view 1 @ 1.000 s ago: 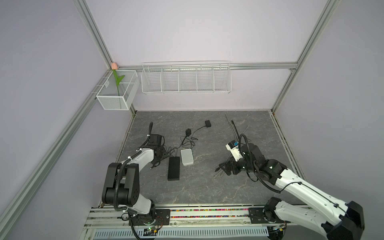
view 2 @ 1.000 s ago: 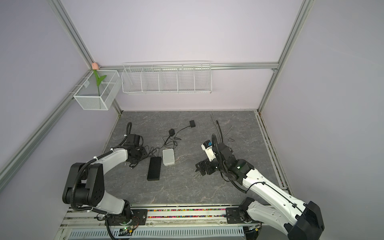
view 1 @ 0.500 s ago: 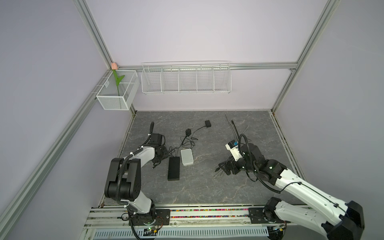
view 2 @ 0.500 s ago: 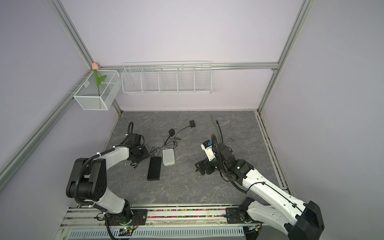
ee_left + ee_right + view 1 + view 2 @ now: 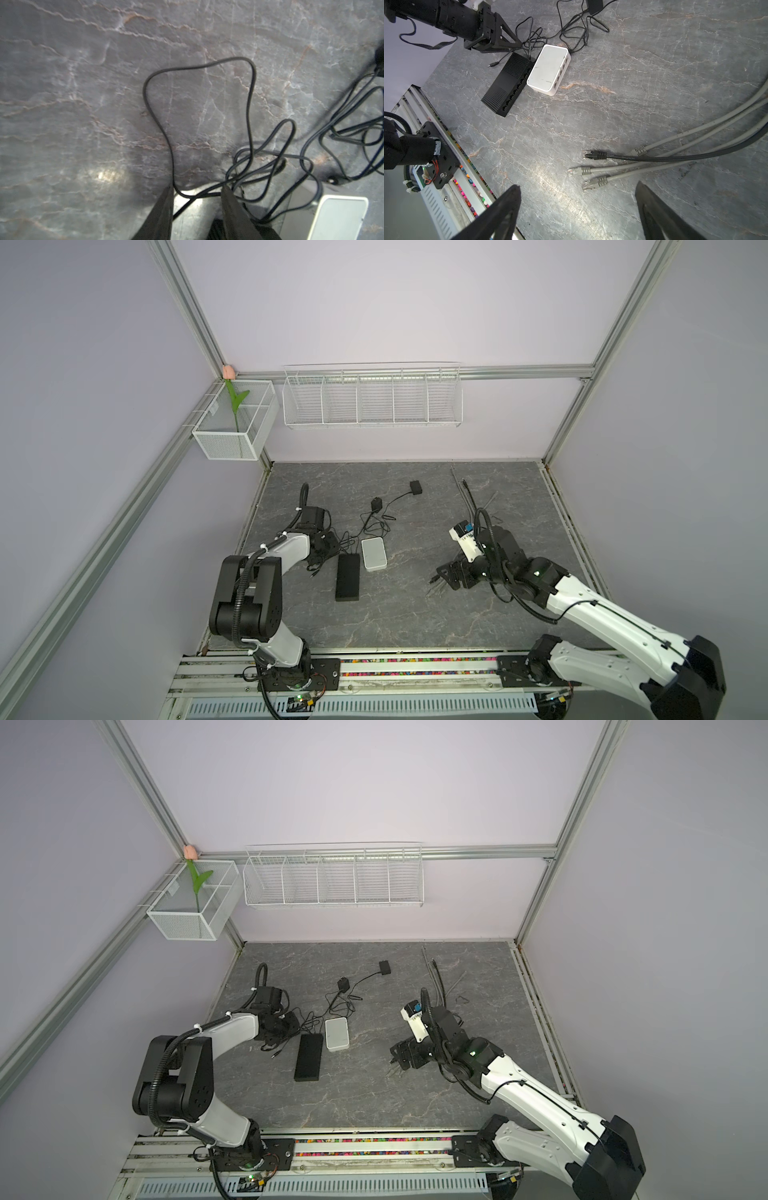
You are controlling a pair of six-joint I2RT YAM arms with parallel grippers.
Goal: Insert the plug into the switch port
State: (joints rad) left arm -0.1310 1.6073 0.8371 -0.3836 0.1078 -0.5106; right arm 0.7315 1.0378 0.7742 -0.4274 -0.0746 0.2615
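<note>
Black switch (image 5: pixel 348 583) beside white switch (image 5: pixel 373 554), left pincer (image 5: pixel 332 549) at tangled cables (image 5: pixel 376 519)

**Left arm shifted, slightly**

Left arm (image 5: pixel 286 549): elbow swung toward 1 o'clock in both top views, nearly all of it in the first half-second; left gripper (image 5: pixel 196 190) crept toward 4 o'clock, a touch closer to the black switch (image 5: pixel 348 580); shift is small, hard to gauge.

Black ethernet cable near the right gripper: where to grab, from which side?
Probably the ribbed boot just behind the black plug, from above, jaws across its width. It lies flat on the table, grey plugs close beside it. The right gripper is open.
</note>
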